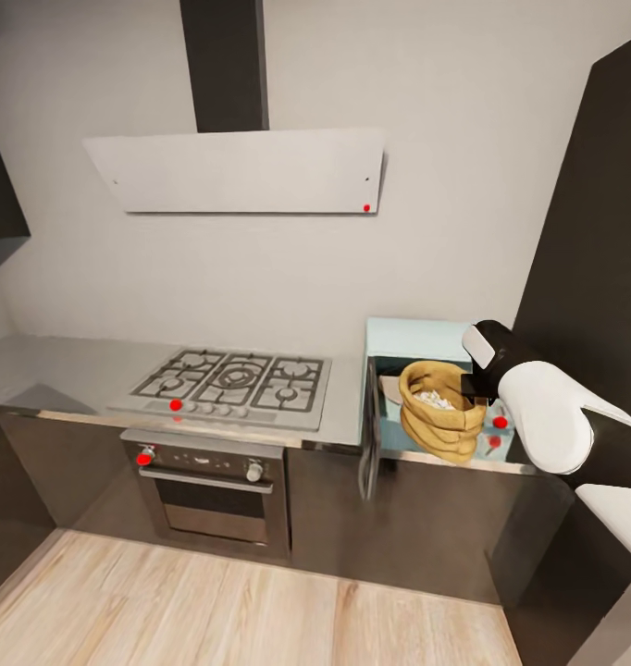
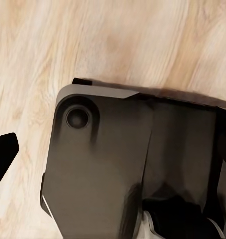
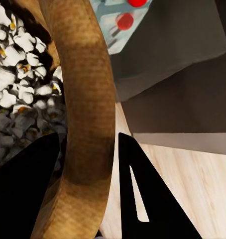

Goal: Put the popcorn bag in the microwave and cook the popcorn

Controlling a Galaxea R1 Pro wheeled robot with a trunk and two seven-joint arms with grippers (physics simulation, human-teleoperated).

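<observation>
Head view: the popcorn bag (image 1: 440,410) hangs at the right of the frame, in front of the pale-blue microwave (image 1: 417,335), whose dark door (image 1: 370,446) stands swung open toward the camera, edge-on. The bag's rolled rim is up and white popcorn (image 1: 435,400) shows inside the mouth. The right gripper (image 1: 476,386) meets the bag at its right rim, with the white forearm reaching in from the right edge of the frame. Right wrist view: the two dark fingers (image 3: 148,199) sit either side of the tan rim (image 3: 85,124), one inside the mouth over the popcorn (image 3: 18,64), one outside, so the gripper is clamped on the bag's rim. Two red knobs of the microwave panel (image 3: 125,20) show at the top of that frame, wood floor at lower right. Whether the bag's base touches the microwave's sill or the countertop (image 1: 66,365) cannot be told. At centre of the head view, a gas hob (image 1: 232,381) is set in the steel worktop, a steel-fronted oven (image 1: 209,490) below it, and a flat grey hood (image 1: 237,171) on the wall above. Left wrist view: dark robot bodywork (image 2: 123,169) over light wood floor (image 2: 118,40); a black finger tip (image 2: 2,154) shows at the left edge, and the left gripper's state cannot be told.
</observation>
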